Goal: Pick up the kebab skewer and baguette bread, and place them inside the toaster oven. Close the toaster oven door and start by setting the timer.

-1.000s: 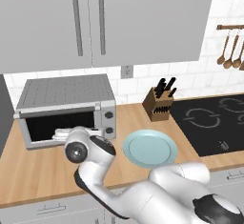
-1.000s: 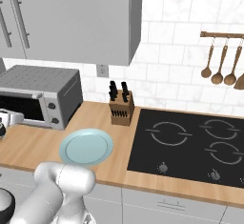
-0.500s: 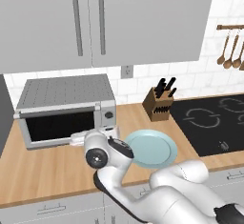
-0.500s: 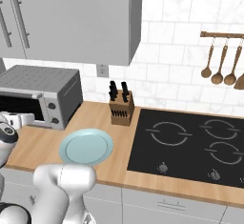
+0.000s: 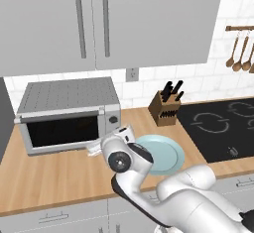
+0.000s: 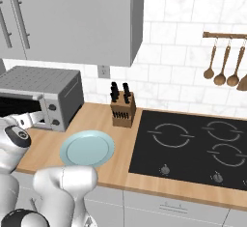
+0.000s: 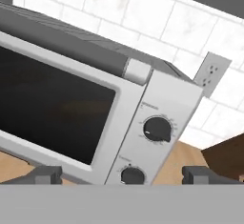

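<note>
The toaster oven [image 5: 69, 115] stands at the counter's left end, silver-grey and boxy. Its door [image 7: 47, 108] is shut, and the dark glass shows nothing of the inside. On the right-hand panel sit two knobs, the upper knob [image 7: 157, 129] and the lower knob [image 7: 132, 174]. My gripper [image 7: 125, 175] is open, low before the oven's right front corner, fingertips [image 7: 45, 174] far apart and empty. From the base views the gripper [image 5: 94, 149] [image 6: 31, 120] hangs just off the oven's lower front. The kebab skewer and baguette bread are hidden.
An empty light-blue plate [image 5: 161, 152] lies on the wooden counter right of my arm. A knife block [image 5: 166, 109] stands against the tiled wall, with a black cooktop [image 5: 223, 128] beyond it. A wall socket [image 7: 209, 75] is behind the oven.
My hand has swung right along the oven's front, from before the door's glass to its right corner by the knob panel. The oven and plate have stayed put.
</note>
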Controlling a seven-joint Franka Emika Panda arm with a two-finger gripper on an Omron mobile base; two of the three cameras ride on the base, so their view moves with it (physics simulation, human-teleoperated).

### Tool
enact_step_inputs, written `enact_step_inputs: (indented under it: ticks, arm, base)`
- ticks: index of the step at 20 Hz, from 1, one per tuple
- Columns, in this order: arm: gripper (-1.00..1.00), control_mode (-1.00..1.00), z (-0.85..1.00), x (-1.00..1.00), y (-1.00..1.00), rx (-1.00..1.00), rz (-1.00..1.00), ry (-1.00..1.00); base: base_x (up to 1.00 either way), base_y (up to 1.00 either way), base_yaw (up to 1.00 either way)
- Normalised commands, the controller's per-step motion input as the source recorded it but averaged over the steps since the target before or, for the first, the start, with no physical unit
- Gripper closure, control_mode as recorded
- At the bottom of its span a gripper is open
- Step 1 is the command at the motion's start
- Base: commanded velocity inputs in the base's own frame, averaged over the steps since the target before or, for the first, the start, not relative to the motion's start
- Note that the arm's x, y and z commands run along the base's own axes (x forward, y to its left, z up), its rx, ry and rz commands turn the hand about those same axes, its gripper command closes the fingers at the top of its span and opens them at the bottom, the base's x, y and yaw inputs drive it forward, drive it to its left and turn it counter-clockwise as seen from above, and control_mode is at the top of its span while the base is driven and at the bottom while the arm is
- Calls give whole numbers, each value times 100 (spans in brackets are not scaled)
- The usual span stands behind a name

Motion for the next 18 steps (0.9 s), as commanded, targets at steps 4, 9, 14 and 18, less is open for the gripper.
enact_step_inputs:
  ticks: [4,9,14,18]
  arm:
    - [-100,-100,-14,-1,-13,-9,9,-4]
    - [-100,-100,-37,-6,-12,-1,3,-7]
    - [-100,-100,-29,0,-4,0,1,-10]
    - [-100,-100,0,10,0,0,0,-10]
  base:
    - [0,0,0]
    - [0,0,0]
    - [0,0,0]
    - [0,0,0]
